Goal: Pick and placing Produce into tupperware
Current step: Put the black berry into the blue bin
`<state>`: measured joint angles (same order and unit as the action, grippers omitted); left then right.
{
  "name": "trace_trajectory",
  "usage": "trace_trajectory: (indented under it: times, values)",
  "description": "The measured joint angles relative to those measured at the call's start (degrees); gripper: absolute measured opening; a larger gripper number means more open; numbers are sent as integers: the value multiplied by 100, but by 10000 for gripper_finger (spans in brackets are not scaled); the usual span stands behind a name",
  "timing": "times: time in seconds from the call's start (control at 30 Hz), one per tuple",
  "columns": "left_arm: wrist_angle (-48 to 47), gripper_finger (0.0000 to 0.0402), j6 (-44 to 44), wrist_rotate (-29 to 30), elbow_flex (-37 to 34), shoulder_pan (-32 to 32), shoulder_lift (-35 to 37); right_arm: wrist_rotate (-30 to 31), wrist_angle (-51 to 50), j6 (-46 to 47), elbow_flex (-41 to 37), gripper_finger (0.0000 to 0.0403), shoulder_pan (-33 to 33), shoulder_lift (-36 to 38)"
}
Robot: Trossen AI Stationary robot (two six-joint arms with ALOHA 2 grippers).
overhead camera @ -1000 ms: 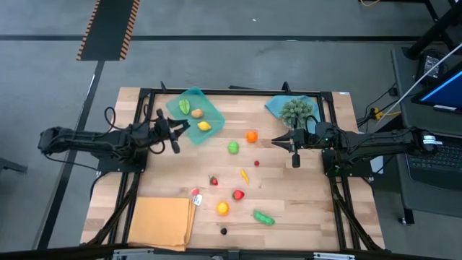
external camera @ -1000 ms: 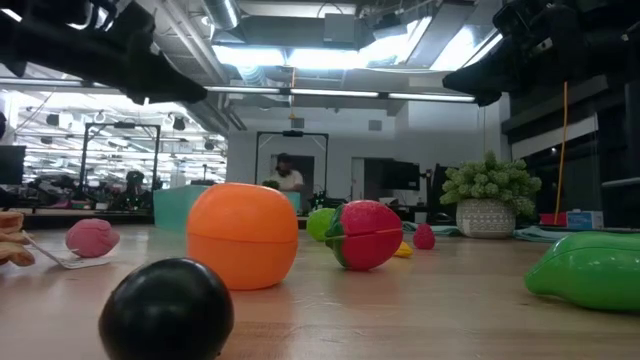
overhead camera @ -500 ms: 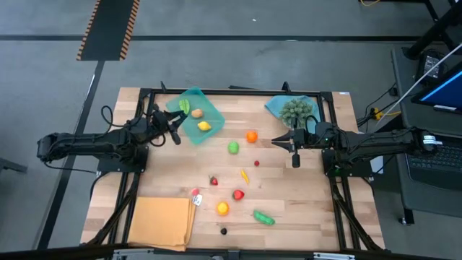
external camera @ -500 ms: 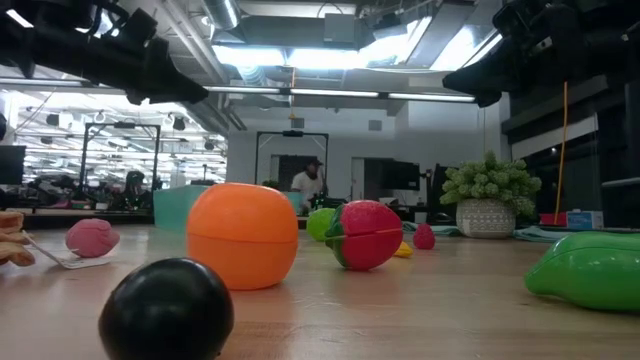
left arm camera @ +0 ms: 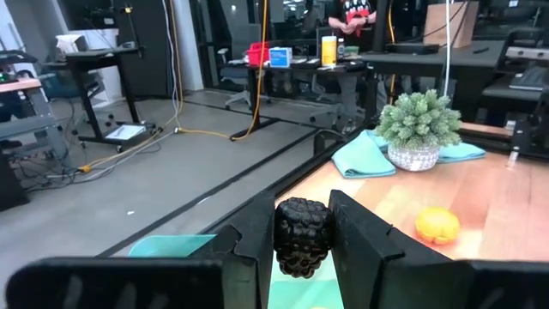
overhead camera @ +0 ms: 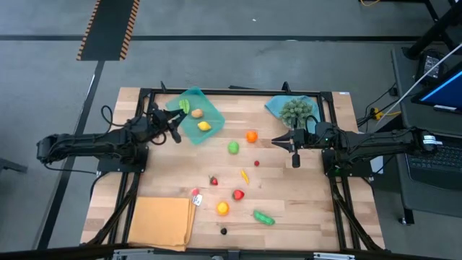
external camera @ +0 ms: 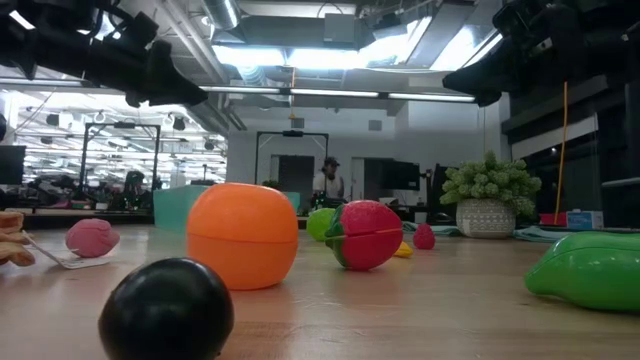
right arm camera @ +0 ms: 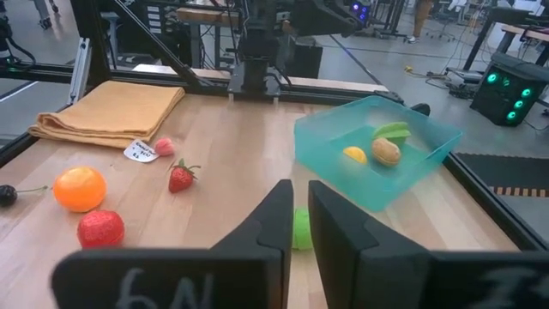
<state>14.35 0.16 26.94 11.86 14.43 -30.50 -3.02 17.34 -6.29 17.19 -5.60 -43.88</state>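
Left gripper (overhead camera: 173,126) over the near-left edge of the teal tupperware tray (overhead camera: 195,114), fingers clamped on a dark bumpy berry (left arm camera: 301,237). Tray sits at back left of the table (overhead camera: 303,202), holding a green piece (overhead camera: 184,106), a tan piece (overhead camera: 196,113) and a lemon (overhead camera: 204,126).

Orange-tan cloth (overhead camera: 160,222) at front left corner. Loose on the table: strawberry (overhead camera: 214,180), orange-yellow fruit (overhead camera: 222,209), red fruit (overhead camera: 238,194), black berry (overhead camera: 224,231), lime-green fruit (overhead camera: 233,147), yellow pepper (overhead camera: 245,175), orange (overhead camera: 251,136), green cucumber (overhead camera: 263,217).

Right gripper (overhead camera: 294,148) hovers mid-right, fingers closed, empty, just in front of the potted bushy plant (overhead camera: 297,110) on its blue cloth (overhead camera: 277,106).
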Motion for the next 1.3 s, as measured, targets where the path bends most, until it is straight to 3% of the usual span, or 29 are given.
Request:
trace_trajectory:
  times: [0.27, 0.5, 0.83, 0.97, 1.2, 1.3]
  values:
    - [782, 83, 22, -194, 0, 568, -882, 404, 2, -19, 0, 43, -1, 0]
    - [1895, 83, 147, -987, 9, 1454, -1778, 402, 2, -12, 0, 43, 0, 0]
    - [2334, 83, -2, -1840, 220, 2220, -2614, 399, 2, -4, 0, 43, 0, 0]
    - [1520, 83, 28, -2071, 696, 2428, -2667, 395, 2, 3, 0, 43, -1, 0]
    - [-1013, 83, 193, -2099, 1820, 2718, -2679, 386, -97, 16, 0, 43, -1, 0]
    - [-1846, 83, 287, -2460, 2226, 2837, -2786, 386, -172, 16, 0, 43, 0, 0]
